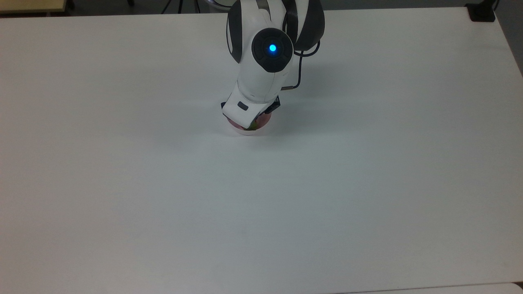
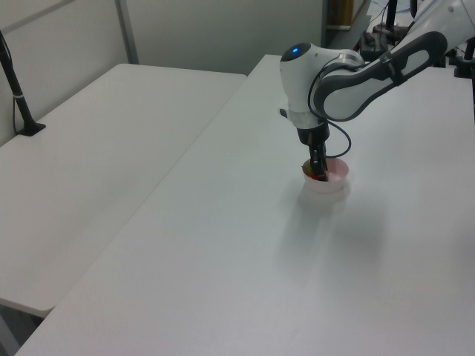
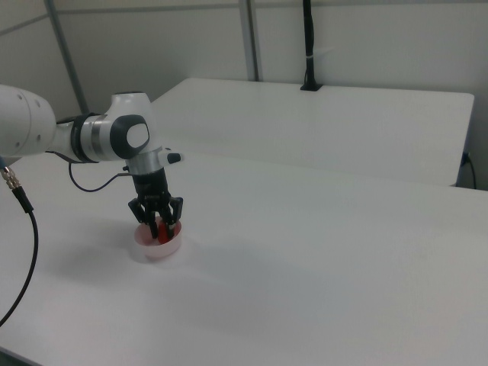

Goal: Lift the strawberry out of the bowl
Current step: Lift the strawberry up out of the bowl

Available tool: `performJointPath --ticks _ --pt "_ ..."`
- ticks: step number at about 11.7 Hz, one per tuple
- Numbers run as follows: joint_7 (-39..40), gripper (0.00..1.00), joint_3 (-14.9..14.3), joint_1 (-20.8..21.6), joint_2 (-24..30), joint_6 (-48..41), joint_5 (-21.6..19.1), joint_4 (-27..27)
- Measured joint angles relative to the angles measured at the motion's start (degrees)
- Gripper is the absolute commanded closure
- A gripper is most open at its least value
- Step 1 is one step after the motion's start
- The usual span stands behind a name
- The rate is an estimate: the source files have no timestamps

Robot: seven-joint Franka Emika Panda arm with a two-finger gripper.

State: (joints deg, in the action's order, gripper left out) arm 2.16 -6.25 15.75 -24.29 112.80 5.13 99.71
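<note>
The pale pink bowl [image 3: 158, 245] stands on the white table, in the right view's lower left. My gripper [image 3: 162, 227] reaches straight down into it. Its black fingers [image 3: 153, 223] stand on either side of the red strawberry [image 3: 163, 229] and close against it, at about the height of the bowl's rim. From above, the arm's white wrist hides most of the bowl [image 1: 245, 130]; a speck of the strawberry's green cap [image 1: 253, 125] peeks out beside it. The left view has the gripper [image 2: 320, 173] inside the bowl [image 2: 332, 180].
The white table [image 1: 261, 204] stretches wide around the bowl. A second white table [image 2: 96, 170] adjoins it on the left view's left, with a black post [image 2: 16, 89] clamped to its far edge. The arm's cable [image 1: 300, 77] loops beside the wrist.
</note>
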Motion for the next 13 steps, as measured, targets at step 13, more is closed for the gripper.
performJointPath --ticks 13 --pt "2.0 0.58 -6.7 -2.1 3.7 0.0 0.0 -3.8"
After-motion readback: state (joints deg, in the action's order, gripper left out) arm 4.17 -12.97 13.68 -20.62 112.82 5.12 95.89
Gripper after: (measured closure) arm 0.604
